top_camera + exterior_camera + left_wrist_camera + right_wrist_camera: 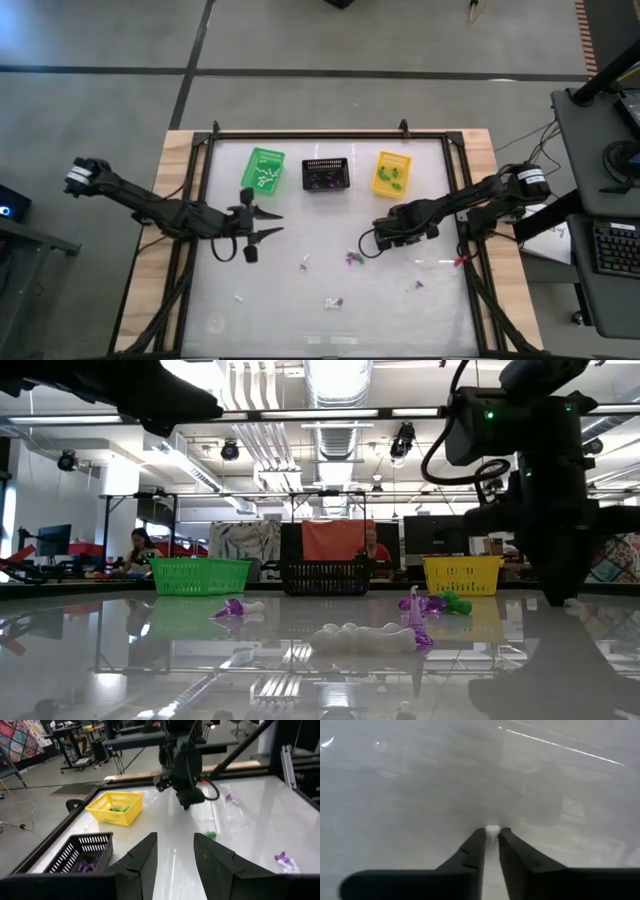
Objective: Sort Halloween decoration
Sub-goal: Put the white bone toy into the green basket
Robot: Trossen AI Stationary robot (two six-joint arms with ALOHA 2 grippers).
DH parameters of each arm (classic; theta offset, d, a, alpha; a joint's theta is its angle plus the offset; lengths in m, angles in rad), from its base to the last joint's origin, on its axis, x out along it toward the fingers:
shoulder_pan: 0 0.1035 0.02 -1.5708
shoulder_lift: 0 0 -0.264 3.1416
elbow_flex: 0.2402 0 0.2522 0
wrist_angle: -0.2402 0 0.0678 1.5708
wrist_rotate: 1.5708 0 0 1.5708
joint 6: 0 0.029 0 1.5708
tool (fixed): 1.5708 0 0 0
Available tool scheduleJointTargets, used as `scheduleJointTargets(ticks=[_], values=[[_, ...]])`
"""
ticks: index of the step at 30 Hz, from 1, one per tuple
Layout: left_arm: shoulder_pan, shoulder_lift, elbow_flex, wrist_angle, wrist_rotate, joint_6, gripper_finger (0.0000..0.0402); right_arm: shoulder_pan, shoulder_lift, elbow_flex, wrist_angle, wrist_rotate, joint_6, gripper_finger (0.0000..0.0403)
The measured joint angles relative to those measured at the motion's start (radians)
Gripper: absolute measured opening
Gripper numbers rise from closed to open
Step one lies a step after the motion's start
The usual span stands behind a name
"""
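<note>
— Across the white tabletop (pixel 270 300), what stands out first?
— Two dark arms. The left end effector (pixel 268 222) hangs over the tabletop's left half, fingers spread with nothing between them. The right end effector (pixel 364 250) is down near the middle, its fingers (pixel 476 845) pressed almost together, pinching a tiny white trinket (pixel 492 829) at their tips.

— And along the far edge?
— Three small baskets in a row: green basket (pixel 263 168), black basket (pixel 326 174), yellow basket (pixel 392 172), each with trinkets inside.

— Where are the loose decorations?
— Scattered mid-tabletop: purple trinkets (pixel 351 258) just beside the right end effector, a white bone-like piece (pixel 362 637) lying flat, long axis running side to side in the low view, with another purple trinket (pixel 231 608) farther back.

— Any writing?
— None I can read.
</note>
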Motion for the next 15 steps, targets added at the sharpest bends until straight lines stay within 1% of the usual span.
scheduleJointTargets(ticks=[2, 3, 6, 10, 15], values=[[0.0, 0.02, 0.0, 0.001, 0.0, 0.0, 0.0111, 0.0, 0.001, -0.001, 0.009, 0.0, -0.01, 0.0022], [0.0, 0.03, 0.0, 0.002, 0.0, 0.0, 0.0111, 0.0, 0.001, -0.001, 0.012, 0.001, -0.016, 0.0016], [0.0, 0.056, 0.0, 0.007, 0.0, 0.0, 0.0111, 0.0, 0.0, -0.002, 0.017, 0.005, -0.045, 0.0011], [0.0, 0.074, 0.016, 0.014, 0.0, 0.0, 0.0111, 0.0, -0.038, -0.007, 0.023, 0.017, -0.11, 0.0009], [-0.003, 0.062, 0.033, 0.028, 0.001, 0.003, 0.0111, 0.012, -0.151, -0.009, 0.081, 0.18, -0.151, 0.0009]])
